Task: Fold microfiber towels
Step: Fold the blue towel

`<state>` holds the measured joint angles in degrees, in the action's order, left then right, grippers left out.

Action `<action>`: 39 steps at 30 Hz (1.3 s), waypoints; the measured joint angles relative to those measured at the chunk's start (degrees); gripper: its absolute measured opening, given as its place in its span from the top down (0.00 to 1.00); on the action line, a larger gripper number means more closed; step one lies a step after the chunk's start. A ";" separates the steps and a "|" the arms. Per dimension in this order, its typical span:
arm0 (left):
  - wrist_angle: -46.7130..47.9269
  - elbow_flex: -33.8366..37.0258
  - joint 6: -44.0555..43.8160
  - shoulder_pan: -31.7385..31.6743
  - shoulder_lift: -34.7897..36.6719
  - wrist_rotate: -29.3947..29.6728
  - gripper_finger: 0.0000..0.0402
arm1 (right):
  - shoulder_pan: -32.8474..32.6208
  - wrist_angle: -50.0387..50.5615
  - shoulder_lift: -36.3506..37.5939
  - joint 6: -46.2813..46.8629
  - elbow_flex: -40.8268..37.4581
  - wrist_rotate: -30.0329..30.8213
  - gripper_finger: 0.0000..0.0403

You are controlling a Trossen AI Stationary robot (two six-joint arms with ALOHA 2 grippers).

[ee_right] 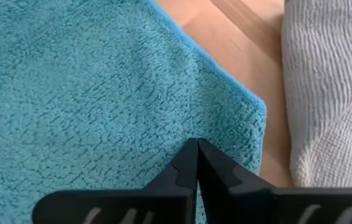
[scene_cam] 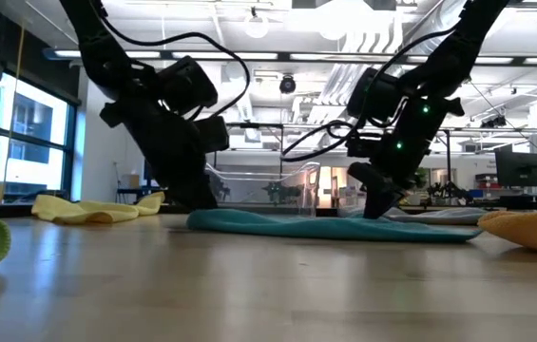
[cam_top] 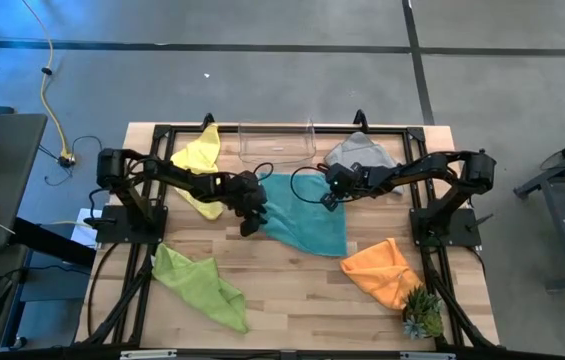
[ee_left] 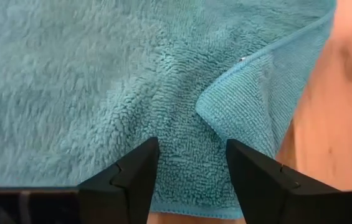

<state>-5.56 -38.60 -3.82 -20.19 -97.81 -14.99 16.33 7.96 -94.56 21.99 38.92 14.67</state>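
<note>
A: Where was the teal towel at this moment?

B: It lay spread in the middle of the worktop in the high view, between the two arms. The other towels were around it: the yellow towel in the upper left, the lime green towel in the lower left, the grey towel in the upper right, and the orange towel in the lower right.

A: And the left pincer?

B: It stood over the left edge of the teal towel. Its fingers were apart, with a clear gap, and held nothing. In its wrist view a small corner of the cloth was turned over just beyond the fingers.

A: The right pincer?

B: It was at the upper right corner of the teal towel, near the grey one. Its fingers were closed together, tips meeting right at the cloth. If any cloth was pinched between them, I could not tell.

A: Anything else on the worktop?

B: A clear plastic bin at the upper middle edge, and a small spiky plant beside the orange towel.
</note>
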 joint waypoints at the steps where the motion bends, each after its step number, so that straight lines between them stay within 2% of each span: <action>1: 1.87 0.15 0.61 -0.50 0.95 0.10 0.56 | -0.27 0.16 0.00 0.43 -0.04 0.01 1.00; 6: 7.18 0.34 2.65 -1.53 7.98 0.86 0.62 | -1.10 0.96 1.10 -0.11 -0.16 -0.55 1.00; 10: 8.47 0.29 2.48 0.47 12.65 0.19 0.67 | -1.16 4.23 5.85 -3.25 -0.70 -2.94 1.00; 15: 6.34 0.29 -3.40 4.56 14.22 -8.42 0.73 | -2.87 6.67 14.30 -4.78 -1.44 -1.59 1.00; 18: 4.50 0.29 -8.06 7.86 13.67 -7.91 0.76 | -5.78 2.04 17.70 -3.60 -4.86 -0.79 1.00; 21: 4.07 0.27 -11.07 11.05 12.63 -3.60 0.77 | -7.45 -5.97 19.16 -3.19 -9.84 -0.59 1.00; 25: 4.15 0.27 -11.03 13.67 12.08 2.06 0.73 | -7.79 -14.39 19.08 -1.72 -14.41 -0.49 1.00; 29: 4.25 -0.70 -10.22 12.33 12.08 5.23 0.64 | -7.77 -18.33 18.75 -1.45 -15.93 -0.28 1.00; 35: 11.35 -3.60 -8.93 6.59 9.54 4.80 0.51 | -8.22 -21.94 18.82 -4.21 -15.93 -0.23 1.00; 39: 11.80 -4.10 -7.43 3.09 5.59 -0.52 0.49 | -8.64 -21.81 18.82 -6.40 -15.93 -0.23 1.00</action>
<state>6.24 -42.70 -11.25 -17.10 -92.23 -15.51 7.68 -13.85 -75.75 15.59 22.98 14.44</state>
